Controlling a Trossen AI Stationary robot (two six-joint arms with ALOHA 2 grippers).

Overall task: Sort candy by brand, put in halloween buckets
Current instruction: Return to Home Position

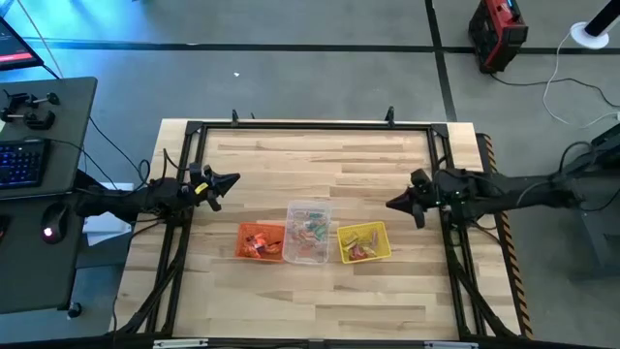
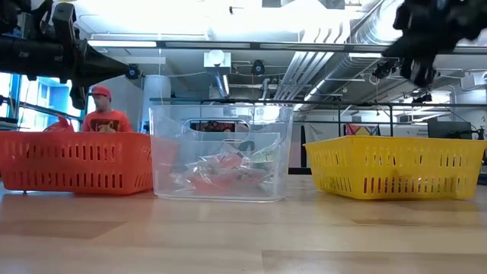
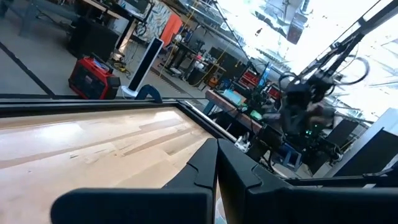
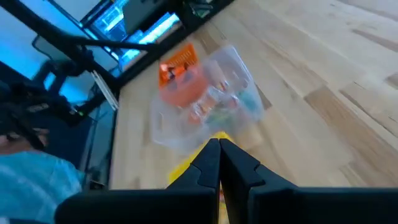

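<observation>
Three halloween buckets stand in a row on the wooden table: orange (image 1: 260, 240), clear plastic (image 1: 308, 231) and yellow (image 1: 363, 242). Each holds candy, and the mixed wrappers show best in the clear one (image 2: 224, 167). My left gripper (image 1: 232, 180) hangs shut over the table's left side, pointing level toward the right, behind and left of the orange bucket. My right gripper (image 1: 390, 204) is shut above the table's right side. It points left and slightly down toward the buckets (image 4: 217, 99). Neither holds anything.
A black frame rail (image 1: 310, 126) runs around the tabletop. Bare wood lies behind and in front of the bucket row. A desk with a keyboard (image 1: 24, 160) stands off the left edge. A person in a red cap (image 2: 103, 114) shows in the room beyond.
</observation>
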